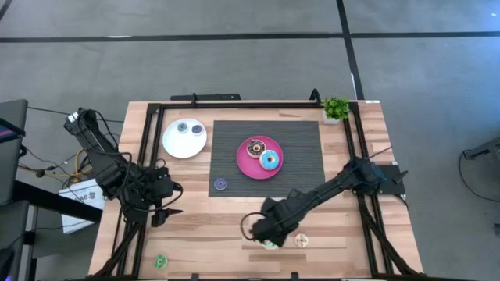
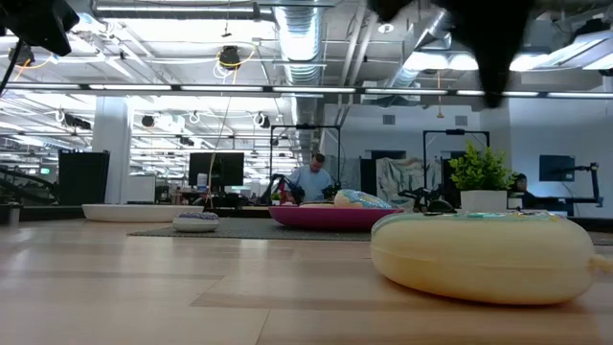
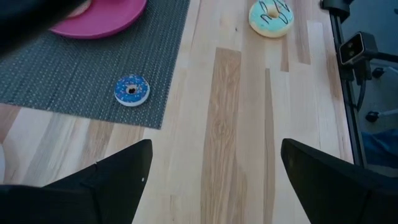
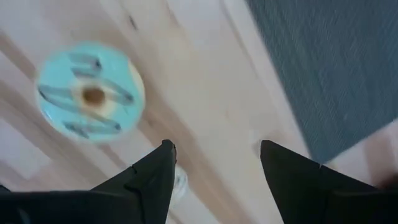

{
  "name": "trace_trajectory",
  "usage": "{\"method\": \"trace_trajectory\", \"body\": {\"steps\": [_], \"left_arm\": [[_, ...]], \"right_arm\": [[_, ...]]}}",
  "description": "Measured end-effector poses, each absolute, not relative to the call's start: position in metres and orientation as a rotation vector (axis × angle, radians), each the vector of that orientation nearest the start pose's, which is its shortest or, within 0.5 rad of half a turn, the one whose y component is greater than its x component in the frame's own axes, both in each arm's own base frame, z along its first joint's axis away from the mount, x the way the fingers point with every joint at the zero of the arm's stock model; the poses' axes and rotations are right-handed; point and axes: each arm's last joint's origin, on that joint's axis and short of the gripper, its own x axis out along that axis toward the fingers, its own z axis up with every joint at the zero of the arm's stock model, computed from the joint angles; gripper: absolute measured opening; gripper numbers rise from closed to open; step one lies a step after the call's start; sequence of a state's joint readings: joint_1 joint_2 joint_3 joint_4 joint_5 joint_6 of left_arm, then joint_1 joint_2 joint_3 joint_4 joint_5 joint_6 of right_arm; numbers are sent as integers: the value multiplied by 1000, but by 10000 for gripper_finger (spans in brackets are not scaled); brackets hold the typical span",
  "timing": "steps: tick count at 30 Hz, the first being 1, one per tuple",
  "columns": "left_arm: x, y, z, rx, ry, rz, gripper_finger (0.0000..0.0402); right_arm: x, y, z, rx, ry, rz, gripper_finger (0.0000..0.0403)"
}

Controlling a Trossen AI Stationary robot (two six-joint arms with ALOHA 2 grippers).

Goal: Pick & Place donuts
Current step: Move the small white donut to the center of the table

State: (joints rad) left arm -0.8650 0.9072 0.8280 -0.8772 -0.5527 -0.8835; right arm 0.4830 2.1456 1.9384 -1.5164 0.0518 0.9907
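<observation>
R gripper (image 4: pixel 214 163) – low over pale green donut (image 4: pixel 91 92) | fingers apart, empty

The table (image 1: pixel 328 226) is light wood planking, framed by black rails, with a dark woven mat (image 1: pixel 305 148) at its centre. A small potted plant (image 1: pixel 336 108) stands at the far right corner. The floor (image 1: pixel 234 62) is grey carpet crossed by dark seams. Beyond the table, the low view shows an open office: exposed ceiling ducts (image 2: pixel 302 34), strip lights, a white column (image 2: pixel 111 144), monitors (image 2: pixel 215 169), and a seated person (image 2: pixel 311 179).
</observation>
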Motion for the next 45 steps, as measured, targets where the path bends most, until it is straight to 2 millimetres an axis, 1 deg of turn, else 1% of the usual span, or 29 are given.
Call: {"method": "trace_trajectory", "body": {"steps": [2, 5, 9, 13, 15, 18, 23, 28, 32, 38, 41, 45], "left_arm": [[115, -111, 277, -212, 760, 61, 350], [116, -110, 277, -215, 748, 80, 350], [118, -108, 277, -227, 738, 104, 350], [120, -106, 277, -237, 732, 123, 350], [121, -105, 277, -241, 731, 132, 350], [123, -103, 277, -246, 729, 146, 350], [124, -102, 277, -255, 725, 159, 350], [125, -102, 278, -261, 719, 160, 350], [125, -102, 278, -261, 719, 160, 350], [125, -102, 278, -257, 719, 160, 350], [125, -102, 278, -256, 719, 159, 350], [125, -102, 278, -257, 719, 160, 350]], "right_arm": [[345, 186, 233, 338, 1618, -501, 224], [333, 186, 219, 426, 1623, -502, 223], [316, 185, 204, 538, 1619, -576, 227], [301, 189, 198, 558, 1639, -624, 245], [297, 192, 196, 562, 1648, -634, 258], [294, 196, 192, 569, 1650, -612, 279], [296, 201, 179, 667, 1665, -530, 318], [296, 201, 176, 677, 1658, -529, 339], [296, 202, 176, 692, 1662, -514, 342], [298, 205, 172, 709, 1665, -489, 331], [298, 208, 163, 749, 1663, -435, 325], [291, 210, 152, 776, 1674, -476, 322]]}}
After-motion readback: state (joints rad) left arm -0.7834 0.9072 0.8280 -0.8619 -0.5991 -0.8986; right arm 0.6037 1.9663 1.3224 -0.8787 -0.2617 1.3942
